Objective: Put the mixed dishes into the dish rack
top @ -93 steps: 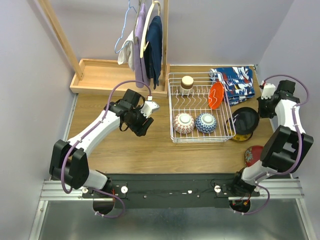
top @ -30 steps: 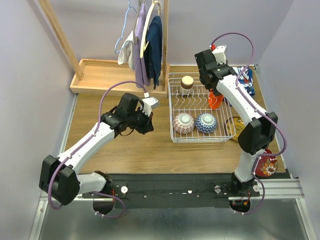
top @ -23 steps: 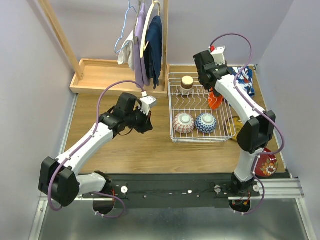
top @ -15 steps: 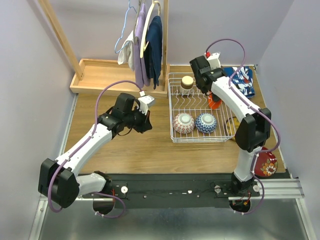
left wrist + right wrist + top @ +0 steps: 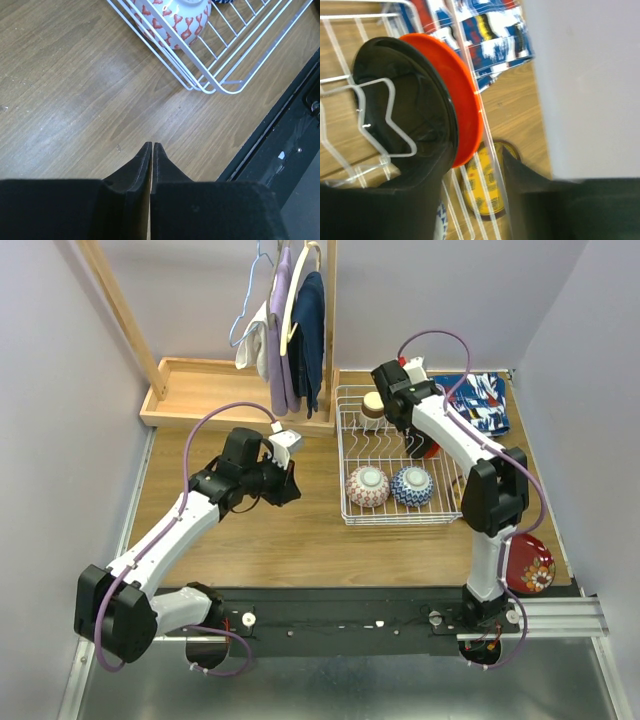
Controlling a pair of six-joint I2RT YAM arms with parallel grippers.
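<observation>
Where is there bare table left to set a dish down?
Bare wood lies between the left gripper and the dish rack, and along the rack's near side. Right of the rack is crowded: dark red plate, cloth, right arm.

Bright, even, diffuse light fills the overhead view, and shadows on the brown wooden table (image 5: 300, 530) are soft and faint. In the left wrist view a pale sheen crosses the boards, and the left gripper (image 5: 151, 146) is a featureless black mass. In the right wrist view the glossy black round plate (image 5: 415, 115) carries dull reflections, the right gripper (image 5: 470, 175) is dark and blurred, and the pale wall (image 5: 590, 75) looks washed flat.
</observation>
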